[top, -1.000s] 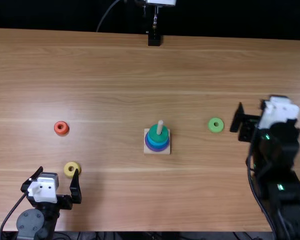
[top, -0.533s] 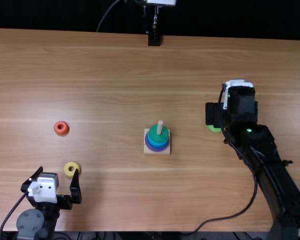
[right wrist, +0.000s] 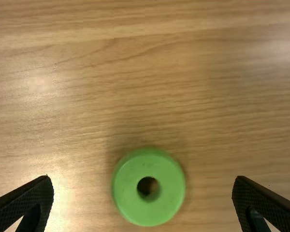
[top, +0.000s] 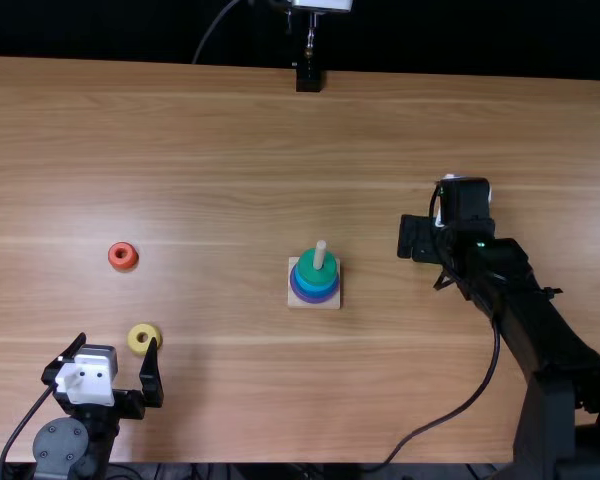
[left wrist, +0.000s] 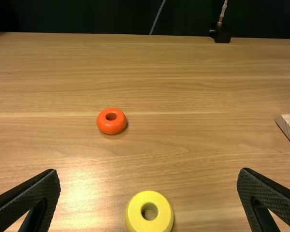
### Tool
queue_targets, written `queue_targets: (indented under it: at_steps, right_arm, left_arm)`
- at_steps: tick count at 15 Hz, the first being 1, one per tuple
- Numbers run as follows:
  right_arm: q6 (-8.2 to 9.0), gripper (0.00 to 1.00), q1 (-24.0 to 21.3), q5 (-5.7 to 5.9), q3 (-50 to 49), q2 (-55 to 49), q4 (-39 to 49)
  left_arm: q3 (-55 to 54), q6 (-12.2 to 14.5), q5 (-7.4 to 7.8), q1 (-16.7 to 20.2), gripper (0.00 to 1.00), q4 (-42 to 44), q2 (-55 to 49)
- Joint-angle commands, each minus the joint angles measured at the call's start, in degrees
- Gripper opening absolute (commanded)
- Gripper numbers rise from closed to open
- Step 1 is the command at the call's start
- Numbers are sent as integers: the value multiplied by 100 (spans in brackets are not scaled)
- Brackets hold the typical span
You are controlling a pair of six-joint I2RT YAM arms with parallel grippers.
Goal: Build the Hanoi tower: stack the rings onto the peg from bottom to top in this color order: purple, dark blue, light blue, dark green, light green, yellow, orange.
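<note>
Hanoi tower [top: 315,283], top view: it stands mid-desk [top: 220,150], with purple at the foot, blue above, and the dark green ring [top: 316,270] uppermost around the peg [top: 320,254]. So the fifth ring, light green, is the step in hand. The right gripper [top: 417,238] is over the desk at the tower's 2 o'clock. The yellow ring [top: 145,350] lies at its 8 o'clock, near the left gripper [top: 118,340], and the orange ring [top: 130,265] at 9 o'clock.

Left wrist view: that gripper is spread wide and pinches nothing; yellow and orange lie flat, their turns due after this one.

Right wrist view: this gripper is spread too, the light green ring [right wrist: 130,193] flat on the desk between its fingers. The next move calls for centring over the ring, going low enough to straddle it, pinching its sides evenly, lifting above peg height, then heading towards 8 o'clock and lining the hole up with the peg
</note>
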Motion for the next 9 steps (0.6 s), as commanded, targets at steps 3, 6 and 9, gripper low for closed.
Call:
queue_targets:
  at_steps: [3,6,9]
  right_arm:
    - [290,100,-130,-178,343,495,-8]
    - [290,100,-130,-178,448,688,-8]
    - [301,100,-130,-168,694,890,-219]
  left_arm:
    - [-607,-8,5,66,100,-463,-67]
    - [-607,-8,15,66,100,-463,-67]
    - [-607,-8,5,66,100,-463,-67]
